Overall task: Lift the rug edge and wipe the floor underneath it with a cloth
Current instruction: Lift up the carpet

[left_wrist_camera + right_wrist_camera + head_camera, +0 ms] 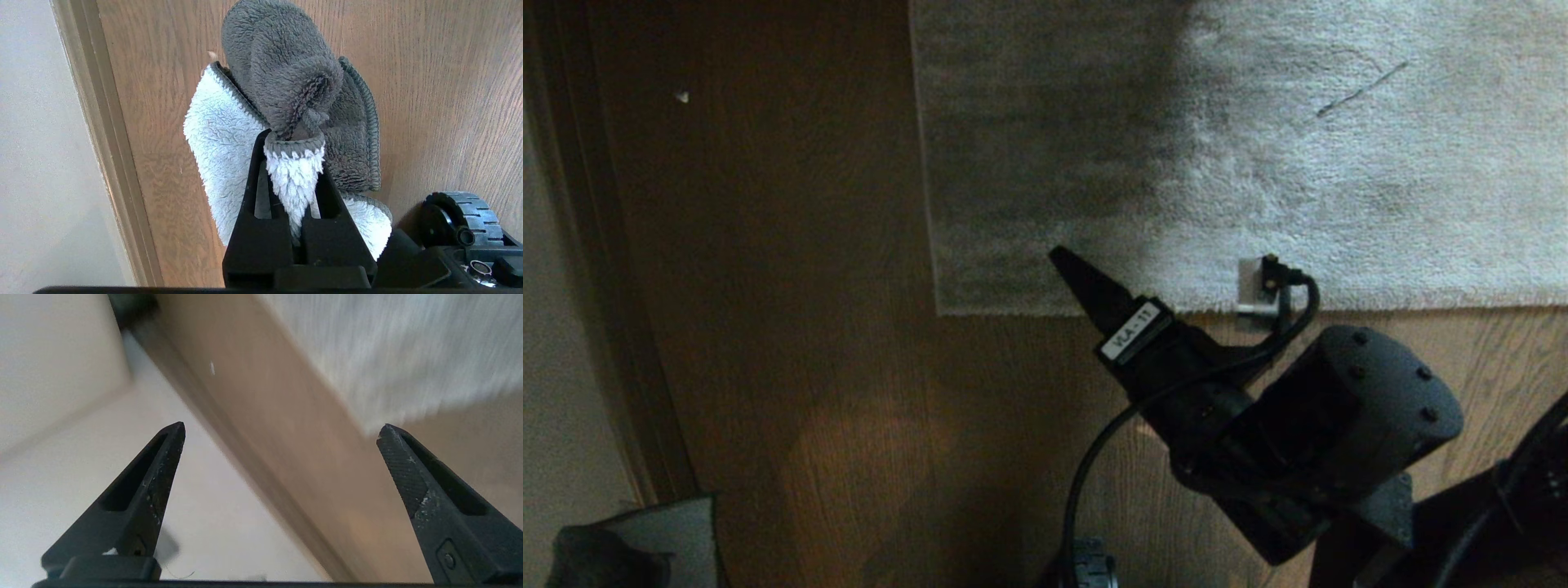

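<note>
Left wrist view only: left gripper (295,163) pinching the cloth (286,94), bunched above the floor (429,81). Right wrist view: right gripper (281,430) fingers spread wide, holding nothing. Head view: that gripper sits over the rug edge (1013,312); contact with the rug, possibly none, is hard to judge.

The head view is dim and warm-toned, with a broad dark shadow over the left part of the rug (1045,155) while its right part lies bright; a faint lighter patch shows on the floor (849,457) below. The left wrist view is evenly lit and sharp, the pile of the cloth (286,81) crisp. The right wrist view is streaked with motion blur across floor and rug, though the right gripper's fingers (155,486) stay sharp.
</note>
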Robot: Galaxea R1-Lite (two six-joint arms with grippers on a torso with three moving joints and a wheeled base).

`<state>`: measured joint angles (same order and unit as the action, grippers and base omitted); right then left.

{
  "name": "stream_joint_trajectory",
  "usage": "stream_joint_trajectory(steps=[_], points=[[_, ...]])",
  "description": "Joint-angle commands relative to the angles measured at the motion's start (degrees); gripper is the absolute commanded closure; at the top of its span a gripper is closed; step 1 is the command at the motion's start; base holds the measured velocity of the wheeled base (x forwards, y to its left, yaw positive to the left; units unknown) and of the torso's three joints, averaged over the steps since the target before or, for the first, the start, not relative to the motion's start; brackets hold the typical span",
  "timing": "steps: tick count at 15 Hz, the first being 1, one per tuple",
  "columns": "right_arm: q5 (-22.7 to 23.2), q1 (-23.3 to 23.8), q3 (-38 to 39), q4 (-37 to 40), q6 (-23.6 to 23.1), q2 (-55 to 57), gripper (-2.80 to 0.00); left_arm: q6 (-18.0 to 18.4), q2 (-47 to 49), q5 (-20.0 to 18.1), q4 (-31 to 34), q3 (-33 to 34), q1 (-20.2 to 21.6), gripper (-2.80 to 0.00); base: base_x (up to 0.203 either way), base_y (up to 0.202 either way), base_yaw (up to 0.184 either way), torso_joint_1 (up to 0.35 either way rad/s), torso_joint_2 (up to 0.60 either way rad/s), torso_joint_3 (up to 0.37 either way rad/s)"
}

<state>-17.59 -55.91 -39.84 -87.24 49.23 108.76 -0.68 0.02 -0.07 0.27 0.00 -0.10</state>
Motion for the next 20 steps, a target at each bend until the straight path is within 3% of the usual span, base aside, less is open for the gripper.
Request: stream_joint_trajectory(steps=[1, 17, 20], points=[[-0.25, -2.23, 0.29, -2.33, 0.17, 3.56, -2.8, -0.02, -0.02, -0.01, 0.0, 0.0, 0.01, 0.0, 0.0, 0.0, 0.0, 0.0, 0.0, 0.0], [-0.61, -3.51, 11.9, -2.7, -1.51, 9.13, -2.8, -0.02, -0.02, -0.01, 0.0, -0.01, 0.01, 0.0, 0.0, 0.0, 0.0, 0.0, 0.0, 0.0], [-3.95, -3.51, 11.02, -2.72, -2.95, 12.87, -2.8, -0.02, -0.02, -0.01, 0.0, 0.0, 0.01, 0.0, 0.0, 0.0, 0.0, 0.0, 0.0, 0.0]])
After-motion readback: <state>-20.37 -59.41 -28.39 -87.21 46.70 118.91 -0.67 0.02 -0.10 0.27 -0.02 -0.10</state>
